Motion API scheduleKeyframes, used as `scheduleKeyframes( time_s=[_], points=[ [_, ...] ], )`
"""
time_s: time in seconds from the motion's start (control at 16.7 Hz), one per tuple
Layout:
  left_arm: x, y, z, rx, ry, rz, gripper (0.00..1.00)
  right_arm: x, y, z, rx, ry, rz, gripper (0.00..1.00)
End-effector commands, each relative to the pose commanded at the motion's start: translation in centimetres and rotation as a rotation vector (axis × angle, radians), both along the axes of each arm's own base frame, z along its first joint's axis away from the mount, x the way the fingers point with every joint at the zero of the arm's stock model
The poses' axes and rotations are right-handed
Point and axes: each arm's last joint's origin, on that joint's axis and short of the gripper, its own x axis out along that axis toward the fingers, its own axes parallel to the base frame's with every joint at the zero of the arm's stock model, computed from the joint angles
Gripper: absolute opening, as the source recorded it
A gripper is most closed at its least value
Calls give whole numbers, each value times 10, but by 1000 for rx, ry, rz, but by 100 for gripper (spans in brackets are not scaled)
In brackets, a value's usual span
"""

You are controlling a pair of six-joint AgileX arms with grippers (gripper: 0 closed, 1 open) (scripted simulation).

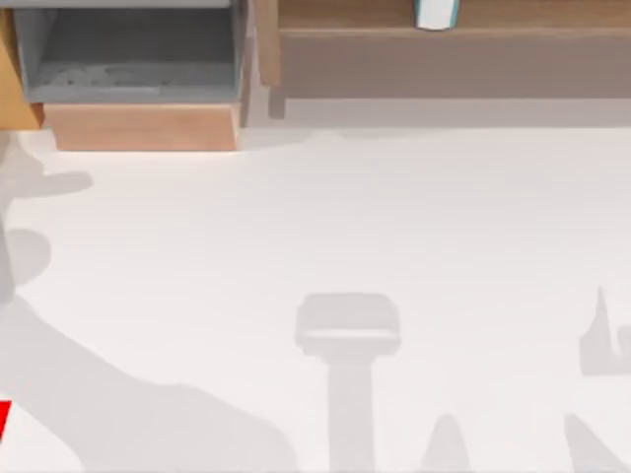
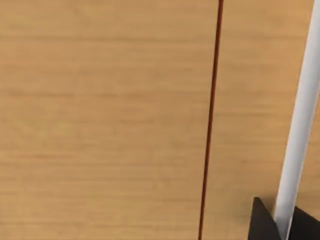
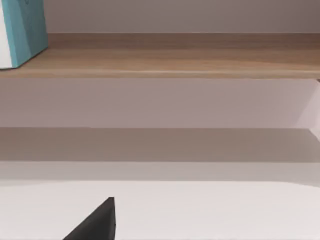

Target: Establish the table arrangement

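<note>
- Left hand [image 2: 282,226]: dark, low in the left wrist view, close up against a light-wood panel [image 2: 100,120]. Grip state: cannot tell.
- A white bar [image 2: 300,125] runs slantwise across the panel and passes the left hand. Whether the hand touches it: cannot tell.
- A thin dark red line [image 2: 210,120] runs straight down the same panel, beside the white bar and apart from it.
- Right hand [image 3: 99,224]: dark tip low in the right wrist view, above the worktop [image 3: 210,210] and facing the shelf [image 3: 175,62]. Grip state: cannot tell. Nothing seen in it.
- Teal-and-white box [image 3: 22,30] stands upright on the shelf board, well apart from the right hand.
- Worktop [image 1: 394,217], top view: plain matte white, by far the largest surface, running from the left edge to the right edge, in front of the furniture at the far side.
- Drawer box [image 1: 143,126]: far left of the worktop, light wood, grey inside open to the camera.
- Shelf [image 1: 444,59]: far right, long and brown, just beside the drawer box; the teal-and-white box [image 1: 435,12] is on it.
- Grey shadows [image 1: 350,335] lie across the near half of the worktop.
- Red patch [image 1: 3,422] at the near left edge; identity: cannot tell.
</note>
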Motion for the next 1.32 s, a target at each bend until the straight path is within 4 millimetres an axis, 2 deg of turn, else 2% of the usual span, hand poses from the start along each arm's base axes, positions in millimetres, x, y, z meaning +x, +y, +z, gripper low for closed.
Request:
scheduleKeyframes(
  time_s=[0.06,0.84,1.32],
  points=[
    [0,0,0,0,0,0,0,0,0,0,0,0,0,100],
    [0,0,0,0,0,0,98,0,0,0,0,0,0,100],
    [0,0,0,0,0,0,100,0,0,0,0,0,0,100]
  ],
)
